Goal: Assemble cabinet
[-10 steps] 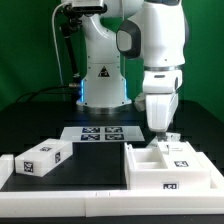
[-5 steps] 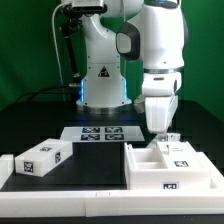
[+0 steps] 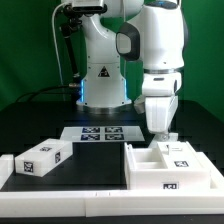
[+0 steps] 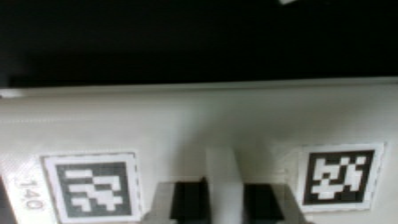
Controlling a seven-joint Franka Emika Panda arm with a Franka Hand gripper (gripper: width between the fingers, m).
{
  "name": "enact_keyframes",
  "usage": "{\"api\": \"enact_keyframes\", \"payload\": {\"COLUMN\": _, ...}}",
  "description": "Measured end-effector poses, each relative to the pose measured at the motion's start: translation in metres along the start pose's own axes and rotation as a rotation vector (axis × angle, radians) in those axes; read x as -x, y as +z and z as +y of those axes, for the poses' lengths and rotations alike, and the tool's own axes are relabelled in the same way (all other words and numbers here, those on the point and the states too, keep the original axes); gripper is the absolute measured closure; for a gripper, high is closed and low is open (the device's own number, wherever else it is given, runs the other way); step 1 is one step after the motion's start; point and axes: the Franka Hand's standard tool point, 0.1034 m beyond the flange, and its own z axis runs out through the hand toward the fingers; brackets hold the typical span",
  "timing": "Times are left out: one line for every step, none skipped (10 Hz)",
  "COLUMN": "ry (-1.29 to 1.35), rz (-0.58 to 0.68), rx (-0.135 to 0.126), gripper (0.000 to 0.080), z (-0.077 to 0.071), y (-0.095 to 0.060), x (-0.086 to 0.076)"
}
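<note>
The cabinet body [image 3: 172, 170] is a large white box with tags, lying on the table at the exterior view's right. My gripper [image 3: 160, 134] reaches straight down onto a separate small tagged piece just behind its far edge. In the wrist view my two dark fingers [image 4: 187, 203] stand close together with a thin white rib [image 4: 228, 195] of this piece between them. A tag [image 4: 93, 186] lies on the white surface on either side. A smaller white tagged cabinet piece [image 3: 42, 157] lies apart at the exterior view's left.
The marker board [image 3: 100, 133] lies flat in front of the robot's base [image 3: 104, 88]. A long low white rail [image 3: 60, 197] runs along the near side of the table. Cables hang behind the base at the left.
</note>
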Motion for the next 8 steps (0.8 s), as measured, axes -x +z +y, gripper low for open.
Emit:
{"api": "enact_keyframes", "payload": {"ry": 0.000, "rz": 0.000, "rx": 0.000, "gripper": 0.0732, "z": 0.000, "y": 0.000, "x": 0.000}}
{"api": "enact_keyframes", "payload": {"ry": -0.009, "rz": -0.001, "rx": 0.001, "gripper": 0.0732, "z": 0.001, "y": -0.001, "x": 0.000}}
{"api": "enact_keyframes", "payload": {"ry": -0.026, "rz": -0.001, "rx": 0.005, "gripper": 0.0732, "z": 0.002, "y": -0.003, "x": 0.000}}
{"api": "enact_keyframes", "payload": {"ry": -0.032, "rz": -0.018, "rx": -0.001, "gripper": 0.0732, "z": 0.002, "y": -0.007, "x": 0.001}}
{"api": "enact_keyframes", "payload": {"ry": -0.037, "rz": -0.038, "rx": 0.000, "gripper": 0.0732, "z": 0.005, "y": -0.017, "x": 0.003}}
{"api": "enact_keyframes", "payload": {"ry": -0.052, "rz": -0.049, "rx": 0.009, "gripper": 0.0732, "z": 0.010, "y": -0.027, "x": 0.003}}
{"api": "enact_keyframes", "payload": {"ry": -0.072, "rz": -0.058, "rx": 0.012, "gripper": 0.0732, "z": 0.013, "y": -0.033, "x": 0.007}}
{"api": "enact_keyframes", "payload": {"ry": -0.084, "rz": -0.065, "rx": 0.014, "gripper": 0.0732, "z": 0.019, "y": -0.038, "x": 0.013}}
